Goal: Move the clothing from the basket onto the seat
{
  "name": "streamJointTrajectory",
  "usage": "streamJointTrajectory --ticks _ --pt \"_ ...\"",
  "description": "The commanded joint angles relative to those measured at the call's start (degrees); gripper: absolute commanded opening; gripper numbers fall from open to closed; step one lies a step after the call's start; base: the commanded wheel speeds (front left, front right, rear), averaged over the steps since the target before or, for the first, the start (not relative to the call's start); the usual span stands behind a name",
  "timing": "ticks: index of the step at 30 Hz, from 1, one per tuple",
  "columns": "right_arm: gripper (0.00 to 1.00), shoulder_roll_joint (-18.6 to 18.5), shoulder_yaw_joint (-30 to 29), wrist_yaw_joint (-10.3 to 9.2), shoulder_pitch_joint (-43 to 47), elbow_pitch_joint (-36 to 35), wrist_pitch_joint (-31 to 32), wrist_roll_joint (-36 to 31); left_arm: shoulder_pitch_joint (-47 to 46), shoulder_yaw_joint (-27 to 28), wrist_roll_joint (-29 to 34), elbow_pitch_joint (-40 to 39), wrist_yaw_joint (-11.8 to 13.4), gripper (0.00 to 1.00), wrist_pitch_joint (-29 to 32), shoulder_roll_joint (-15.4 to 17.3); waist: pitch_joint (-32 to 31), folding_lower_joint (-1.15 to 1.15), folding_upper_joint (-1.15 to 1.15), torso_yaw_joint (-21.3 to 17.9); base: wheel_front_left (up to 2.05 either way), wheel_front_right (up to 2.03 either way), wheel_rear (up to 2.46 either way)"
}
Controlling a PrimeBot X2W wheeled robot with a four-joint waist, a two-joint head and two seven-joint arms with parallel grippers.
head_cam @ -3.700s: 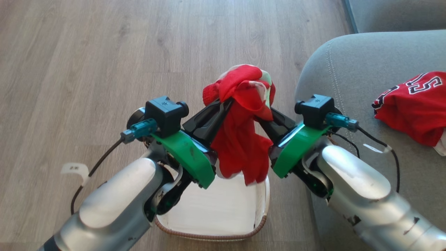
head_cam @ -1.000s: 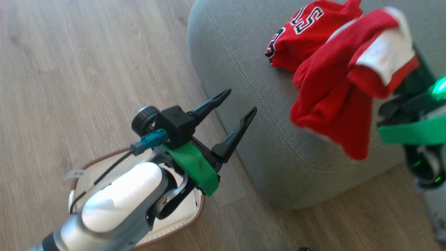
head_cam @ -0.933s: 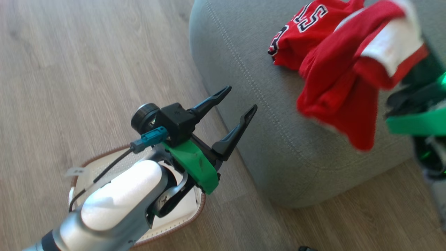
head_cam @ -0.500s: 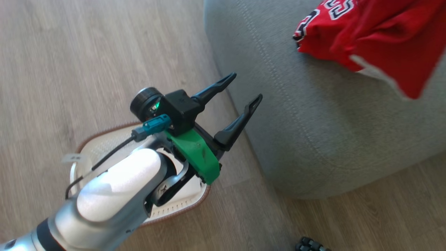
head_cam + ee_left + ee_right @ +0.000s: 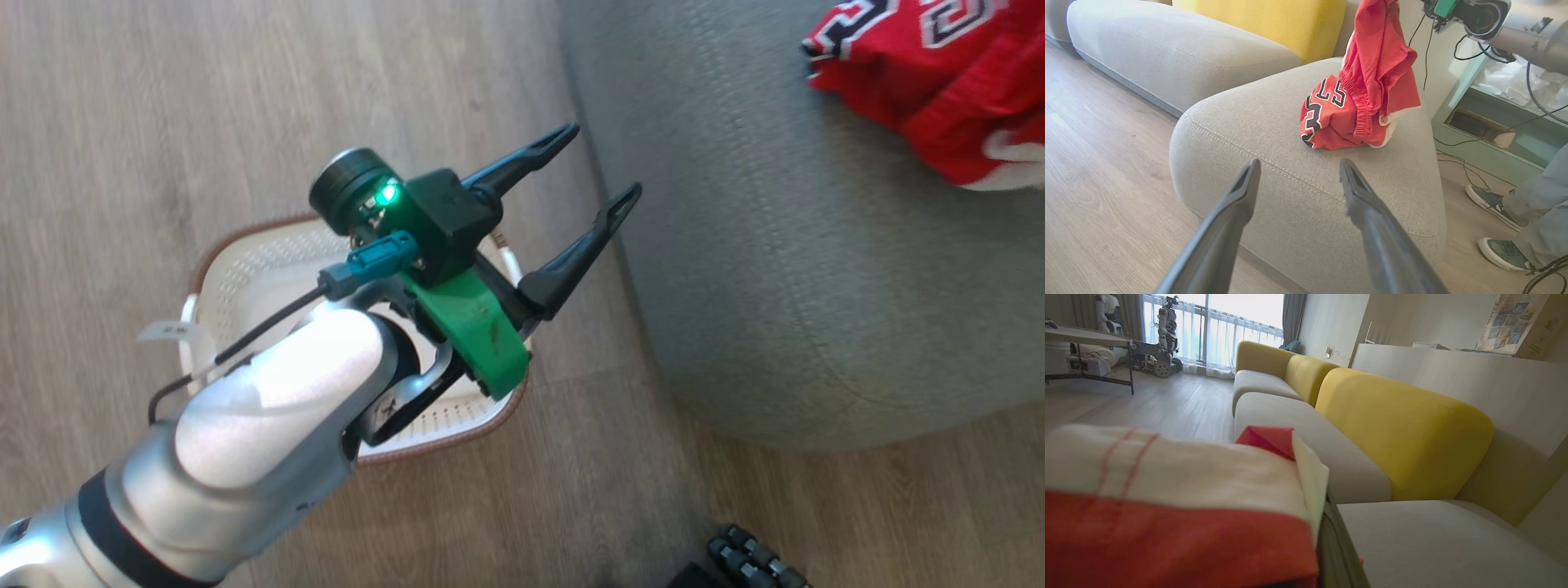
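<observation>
The white perforated basket (image 5: pixel 245 269) with its brown rim sits on the floor under my left arm, and what shows of its inside is bare. My left gripper (image 5: pixel 602 163) is open and holds nothing, hovering at the front edge of the grey-green seat (image 5: pixel 775 245). The red jersey (image 5: pixel 1327 118) with its black number lies bunched on the seat (image 5: pixel 1274 122). Above it hangs a red garment with white trim (image 5: pixel 1380 69), held from above by my right arm (image 5: pixel 1478 16). In the right wrist view that cloth (image 5: pixel 1167 506) drapes over my right gripper (image 5: pixel 1282 522), and one dark finger (image 5: pixel 1333 551) shows beside it.
Yellow back cushions (image 5: pixel 1396 428) stand behind the seat, and a second grey cushion (image 5: pixel 1167 53) lies to the left. A person's feet in green shoes (image 5: pixel 1494 204) stand on the floor to the right, beside a pale green cabinet (image 5: pixel 1494 134) and loose cables.
Earlier both grippers held the red garment over the basket. The left has let go and opened; the right has carried the garment over the seat. The head camera has swung, shifting the whole picture.
</observation>
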Motion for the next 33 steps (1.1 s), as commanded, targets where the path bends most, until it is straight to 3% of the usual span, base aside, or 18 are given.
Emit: streamJointTrajectory --ticks 1,11,18,21,22,23,24,27,28,33 --pt "0.0 -2.33 -0.51 0.41 -1.89 0.92 -0.71 -1.69 -2.74 2.14 0.54 -1.93 -0.47 1.0 -0.21 0.34 2.15 -0.01 0.0 1.92 0.0 0.0 0.0" --pt "0.0 0.19 5.08 0.41 -7.65 11.81 6.59 -4.32 -4.31 2.27 0.53 0.04 -1.22 1.0 -2.04 -1.21 4.66 -0.01 0.0 4.7 0.0 0.0 0.0" --pt "0.0 1.07 8.28 0.41 -8.96 18.61 19.7 -1.53 -4.3 2.16 0.24 1.16 -1.45 1.0 -3.1 -1.74 4.59 -0.01 0.0 5.74 0.0 0.0 0.0" --pt "0.0 0.91 8.75 0.41 -9.32 18.91 21.52 -0.74 -4.31 2.2 0.11 1.47 -1.48 1.0 -3.31 -1.81 4.38 -0.01 0.0 5.81 0.0 0.0 0.0" --pt "0.23 0.9 9.19 0.41 -9.35 18.93 22.36 -0.42 -4.32 2.21 0.05 1.63 -1.48 1.0 -3.4 -1.85 4.25 -0.01 0.0 5.79 0.0 0.0 0.0" --pt "0.33 0.86 9.62 0.41 -9.36 18.88 22.97 -0.13 -4.32 2.22 0.0 1.77 -1.47 1.0 -3.47 -1.89 4.14 -0.01 0.0 5.77 0.0 0.0 0.0" --pt "0.33 0.82 9.92 0.41 -9.35 18.81 23.29 0.15 -4.32 2.21 -0.04 1.9 -1.46 1.0 -3.55 -1.93 4.0 -0.01 0.0 5.73 0.0 0.0 0.0" --pt "0.93 0.9 10.88 0.41 -8.9 18.65 24.59 1.34 -4.23 2.18 -0.16 2.21 -1.4 1.0 -3.78 -2.0 3.47 -0.01 0.0 5.5 0.0 0.0 0.0" --pt "1.0 0.91 11.13 0.41 -8.77 18.52 24.81 1.71 -4.19 2.17 -0.22 2.3 -1.38 1.0 -3.83 -1.99 3.27 -0.01 0.0 5.39 0.0 0.0 0.0" --pt "1.0 1.62 12.69 0.41 -8.28 18.27 26.66 3.91 -3.66 2.07 -0.52 2.86 -1.32 1.0 -4.11 -1.68 1.51 -0.01 0.0 4.31 0.0 0.0 0.0"
